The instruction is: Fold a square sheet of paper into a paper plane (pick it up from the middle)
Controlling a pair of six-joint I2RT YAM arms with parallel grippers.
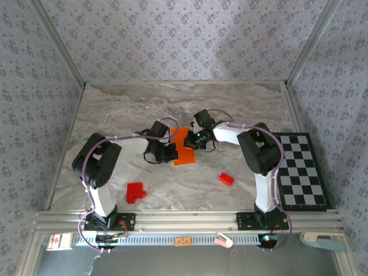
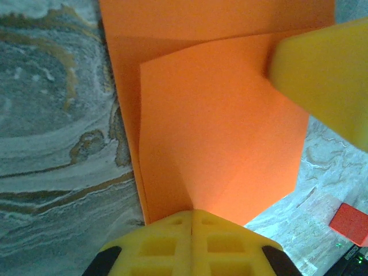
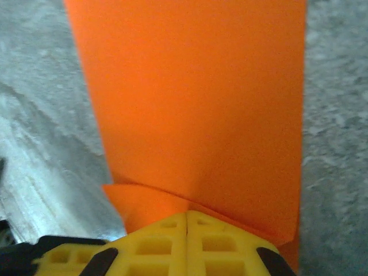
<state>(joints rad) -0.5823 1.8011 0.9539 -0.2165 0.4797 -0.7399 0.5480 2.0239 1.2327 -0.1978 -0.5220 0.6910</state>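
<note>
The square sheet of paper point(image 1: 184, 150) is bright orange and lies partly folded on the marble table between my two grippers. In the left wrist view the paper point(image 2: 218, 126) shows a folded flap with a slanted top edge. My left gripper point(image 2: 192, 211) is shut, its yellow tips meeting on the paper's near edge. My right gripper point(image 3: 187, 213) is also shut, its tips down on the paper point(image 3: 195, 103) beside a small turned-over corner. From above, the left gripper point(image 1: 171, 150) stands at the paper's left and the right gripper point(image 1: 197, 138) at its upper right. Paper is most likely pinched between the right jaws, and may be between the left.
A red block point(image 1: 135, 192) lies near left of the paper and a smaller red block point(image 1: 226, 179) near right, also seen as a red block point(image 2: 349, 223). A chequered board point(image 1: 300, 169) lies at the right edge. Patterned walls enclose the table.
</note>
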